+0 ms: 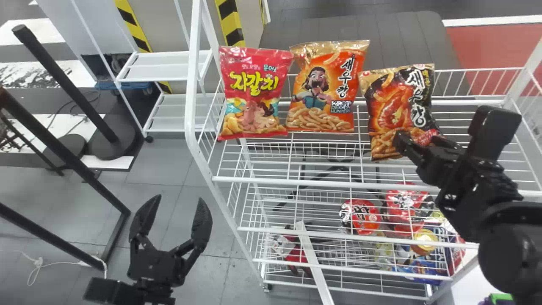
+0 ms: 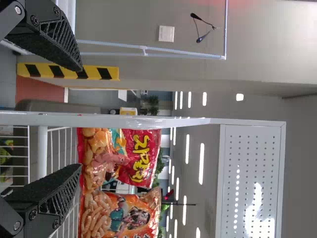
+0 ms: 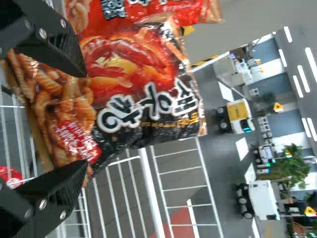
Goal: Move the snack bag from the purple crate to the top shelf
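Observation:
On the right of the top shelf [image 1: 271, 180] in the head view, a black-and-orange snack bag [image 1: 396, 99] stands leaning slightly. My right gripper [image 1: 417, 140] is at its lower front, fingers apart. Seen from the right wrist, the bag [image 3: 143, 94] extends past the open right gripper [image 3: 85, 118], its lower part showing between and behind the fingers; I cannot tell whether they touch it. My left gripper [image 1: 178, 203] is parked open left of the rack, with nothing held. From its wrist, the left gripper [image 2: 80, 118] also shows open.
A pink snack bag [image 1: 254, 93] and an orange snack bag [image 1: 326, 87] stand left of the black one. Red-lidded cups [image 1: 360, 217] and other packs sit lower in the wire rack. A white upright [image 1: 191, 84] separates the left arm from the shelf. Part of a purple crate [image 1: 485, 302] shows bottom right.

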### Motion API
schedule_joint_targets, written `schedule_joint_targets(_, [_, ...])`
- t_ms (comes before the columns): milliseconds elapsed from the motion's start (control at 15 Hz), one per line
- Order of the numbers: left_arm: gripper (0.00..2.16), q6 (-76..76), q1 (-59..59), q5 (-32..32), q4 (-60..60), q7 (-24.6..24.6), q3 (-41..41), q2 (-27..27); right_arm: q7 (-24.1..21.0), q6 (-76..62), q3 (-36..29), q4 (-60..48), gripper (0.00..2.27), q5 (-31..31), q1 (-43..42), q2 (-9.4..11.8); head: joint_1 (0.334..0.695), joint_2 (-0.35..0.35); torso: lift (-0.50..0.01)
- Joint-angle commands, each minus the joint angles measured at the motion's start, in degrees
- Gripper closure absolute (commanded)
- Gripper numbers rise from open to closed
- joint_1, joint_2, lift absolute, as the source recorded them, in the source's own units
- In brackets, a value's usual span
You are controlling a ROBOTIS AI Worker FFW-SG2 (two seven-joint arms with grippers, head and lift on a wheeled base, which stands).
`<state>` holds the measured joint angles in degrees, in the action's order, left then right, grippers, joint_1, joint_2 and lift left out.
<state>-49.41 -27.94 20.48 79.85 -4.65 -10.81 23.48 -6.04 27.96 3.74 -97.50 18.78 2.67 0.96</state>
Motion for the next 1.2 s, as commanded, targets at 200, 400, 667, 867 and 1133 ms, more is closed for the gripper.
schedule_joint_targets(200, [0.13, -0.7, -0.8, -0.5, 0.7, -0.4, 0.2, -0.3, -0.2, 2.2, -0.1, -0.1, 2.26, -0.5, -0.2, 0.0, 0.695, 0.167, 0.000])
schedule_joint_targets(400, [0.13, -1.4, -1.2, -1.1, 0.7, -0.7, 0.2, -0.5, 0.1, 1.4, 0.4, -0.1, 2.26, -0.7, -0.8, 0.6, 0.695, 0.165, 0.000])
schedule_joint_targets(667, [0.13, -1.6, -1.4, -1.1, 1.0, -0.8, 0.3, -0.6, 1.2, -1.3, 0.7, 0.4, 2.26, -1.4, -2.8, 0.9, 0.695, 0.162, 0.000])
schedule_joint_targets(867, [0.13, -1.6, -1.5, -1.1, 1.0, -0.8, 0.3, -0.7, 1.5, -2.3, 2.1, 2.8, 2.26, -1.4, -5.0, 1.5, 0.695, 0.160, 0.000])
schedule_joint_targets(1133, [0.13, -1.8, -1.5, -1.1, 1.1, -1.2, 0.3, -0.8, 2.8, -4.4, 3.6, 8.6, 2.26, -1.2, -8.1, 1.3, 0.695, 0.170, 0.000])
